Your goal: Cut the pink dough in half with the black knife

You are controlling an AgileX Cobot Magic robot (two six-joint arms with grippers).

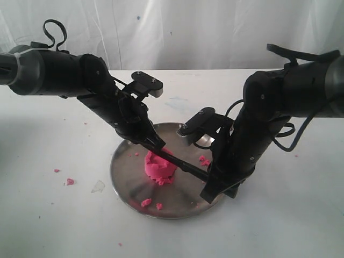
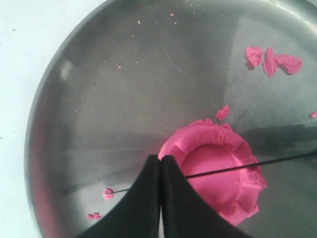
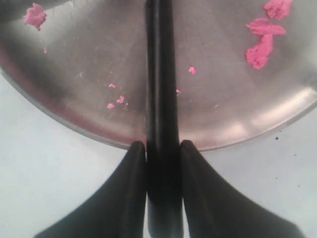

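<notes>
A white worktop (image 1: 43, 226) carries everything. The left arm (image 1: 102, 102) comes in from 10 o'clock and the right arm (image 1: 258, 129) from 2 o'clock. Both slant down to a round steel plate (image 1: 126, 183) at the middle of the worktop.

The right jaws sit at the plate's 4 o'clock rim, grasping the black knife (image 1: 185, 166) by its handle (image 3: 159, 99), which fills the gap between the 2 fingers (image 3: 131, 198). From there the knife runs toward 10 o'clock, over the dough (image 1: 159, 166).

The left jaws are clenched on nothing, their fingers (image 2: 143, 198) pressed flat together. Their tips stand over the blade at the dough's 10 o'clock edge. The blade crosses under their seam, not between them, and I cannot tell whether they touch it.

The dough is 1 bright pink lump, a little toward 9 o'clock from the plate's centre, with a dented top and a cracked raised rim. In the left wrist view the blade shows edge-on as a thin dark line (image 2: 277, 160) lying across that dent. How deep it sits cannot be told.

Pink crumbs (image 1: 146, 202) lie on the plate at 6 to 7 o'clock, with more at 2 o'clock. A few lie on the worktop at 9 o'clock of the plate, near a small pale scrap (image 1: 98, 186).
</notes>
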